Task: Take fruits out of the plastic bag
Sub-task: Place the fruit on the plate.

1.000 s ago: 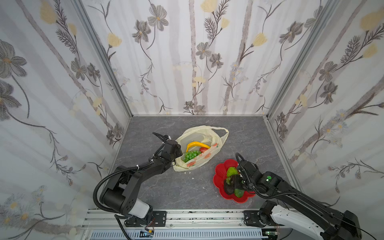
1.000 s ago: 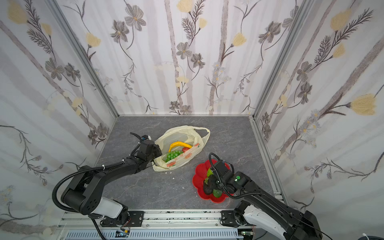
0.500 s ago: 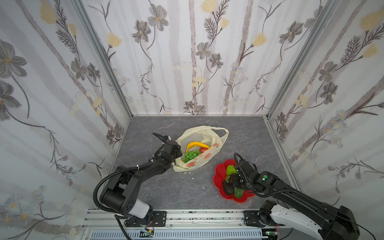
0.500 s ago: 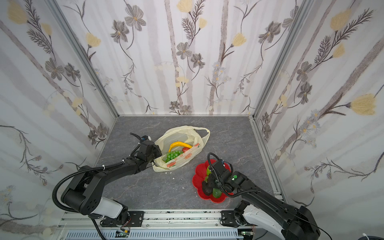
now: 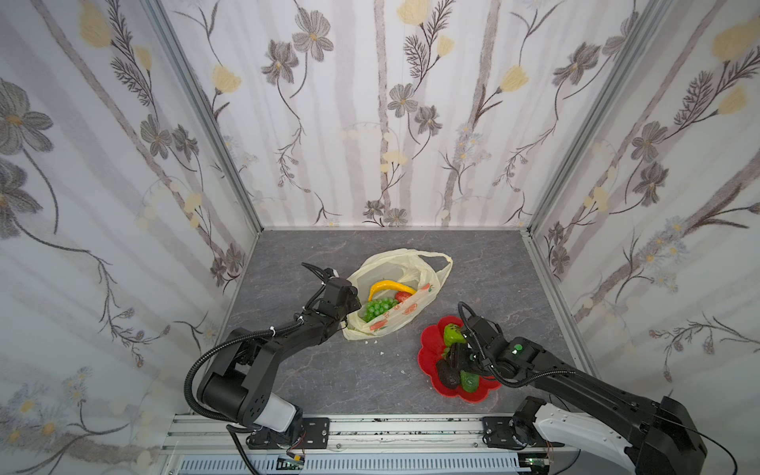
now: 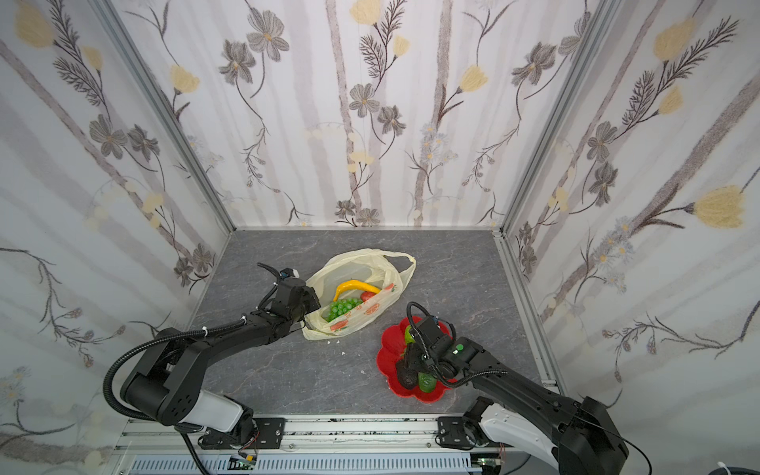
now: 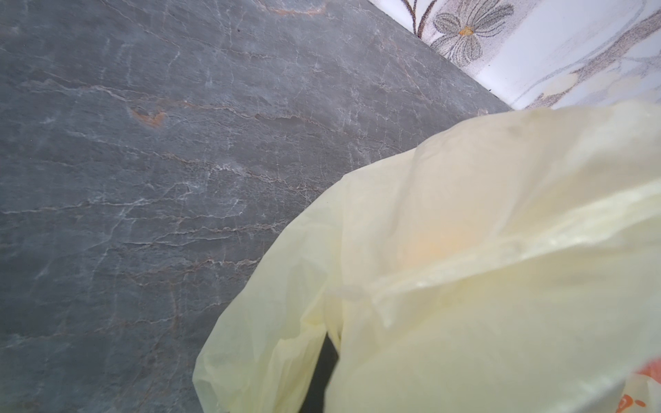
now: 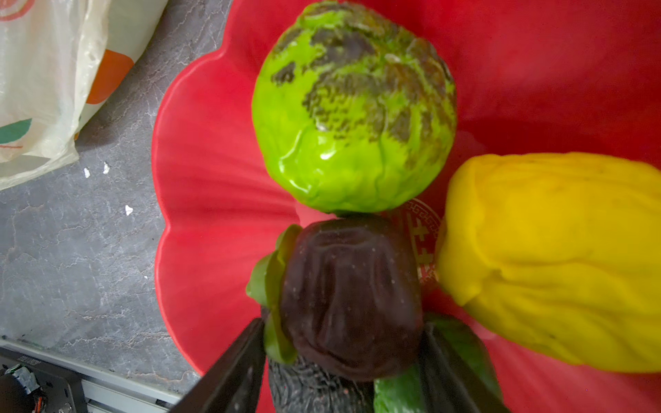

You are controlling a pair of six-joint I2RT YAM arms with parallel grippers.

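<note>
The pale-yellow plastic bag (image 5: 427, 294) lies open on the grey table, and my left gripper (image 5: 354, 306) is shut on its near-left rim. Bag film (image 7: 465, 250), a dark sliver of fingers (image 7: 322, 372), the table and a bit of wall show in the left wrist view. Inside lie a banana (image 5: 388, 285), a grape bunch (image 5: 378, 308) and a strawberry (image 5: 402, 296). My right gripper (image 8: 343, 357) hangs low over the red dish (image 8: 214, 221), jaws spread either side of a dark fruit (image 8: 348, 296). That fruit rests on two avocados, beside a green fruit (image 8: 352, 118) and a yellow lumpy fruit (image 8: 554, 257).
The flower-shaped dish (image 5: 429, 341) sits at the front right, close to the bag's printed side. Small white crumbs (image 5: 382, 353) lie between them. Patterned walls close in the table on three sides, and a metal rail (image 5: 370, 427) runs along the front.
The right gripper's jaws have spread wider around the dark fruit over the dish. The left gripper and the bag have not moved.
</note>
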